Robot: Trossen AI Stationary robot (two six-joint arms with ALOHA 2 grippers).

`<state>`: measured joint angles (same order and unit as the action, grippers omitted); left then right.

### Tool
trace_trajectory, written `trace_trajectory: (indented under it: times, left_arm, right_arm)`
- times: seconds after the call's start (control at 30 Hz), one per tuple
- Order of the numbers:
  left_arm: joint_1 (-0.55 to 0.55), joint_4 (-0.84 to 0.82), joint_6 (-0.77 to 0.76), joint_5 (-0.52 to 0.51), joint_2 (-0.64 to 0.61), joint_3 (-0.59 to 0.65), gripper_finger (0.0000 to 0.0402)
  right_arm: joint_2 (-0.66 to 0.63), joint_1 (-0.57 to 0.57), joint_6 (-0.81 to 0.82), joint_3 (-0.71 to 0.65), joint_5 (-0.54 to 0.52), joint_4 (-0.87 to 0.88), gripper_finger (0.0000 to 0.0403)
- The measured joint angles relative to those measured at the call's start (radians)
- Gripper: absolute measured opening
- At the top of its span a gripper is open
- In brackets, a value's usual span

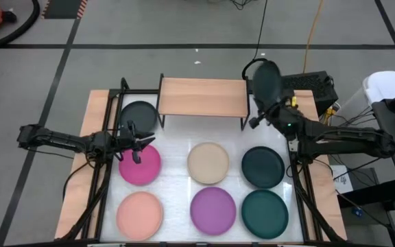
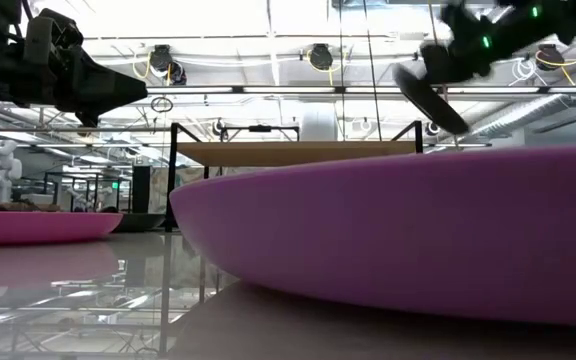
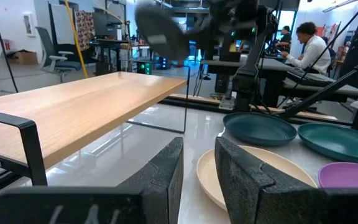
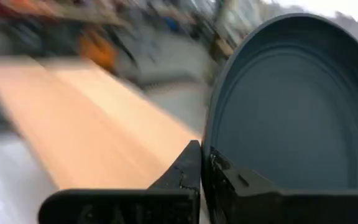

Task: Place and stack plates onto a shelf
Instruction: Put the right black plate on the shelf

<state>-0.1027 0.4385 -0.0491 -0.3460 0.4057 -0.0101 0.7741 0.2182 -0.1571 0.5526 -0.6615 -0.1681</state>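
No plate is seen on the shelf (image 1: pixel 203 97): 1 charcoal plate (image 1: pixel 267 81) is clamped by the right gripper (image 1: pixel 260 118) at its right end, 7 plates remain on the table (image 1: pixel 177 156), and the left gripper (image 1: pixel 137 144), fingers slightly apart, is held empty over the magenta plate (image 1: pixel 140 165).

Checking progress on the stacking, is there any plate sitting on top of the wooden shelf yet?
No, the shelf top is bare wood in the overhead view; the right claw holds a charcoal plate just beside its right end.
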Motion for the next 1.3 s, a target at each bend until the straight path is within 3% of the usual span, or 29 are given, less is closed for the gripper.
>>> trace_trajectory:
  times: [0.17, 0.43, 0.73, 1.3]
  left_arm:
    - [0.000, 0.000, 0.000, 0.000, 0.000, 0.000, 0.0097]
    - [0.000, 0.000, 0.000, 0.000, 0.000, 0.000, 0.0097]
    - [0.000, 0.000, 0.000, 0.000, 0.000, 0.000, 0.0097]
    - [0.000, 0.000, 0.000, 0.000, 0.000, 0.000, 0.0097]
  right_arm:
    - [0.102, -0.024, -0.095, 0.073, 0.154, -0.133, 0.0001]
    - [0.365, -0.024, -0.134, 0.207, 0.355, -0.080, 0.0000]
    - [0.517, -0.023, -0.146, 0.243, 0.352, -0.059, 0.0000]
    - [0.533, -0.023, -0.136, 0.243, 0.347, -0.014, 0.0003]
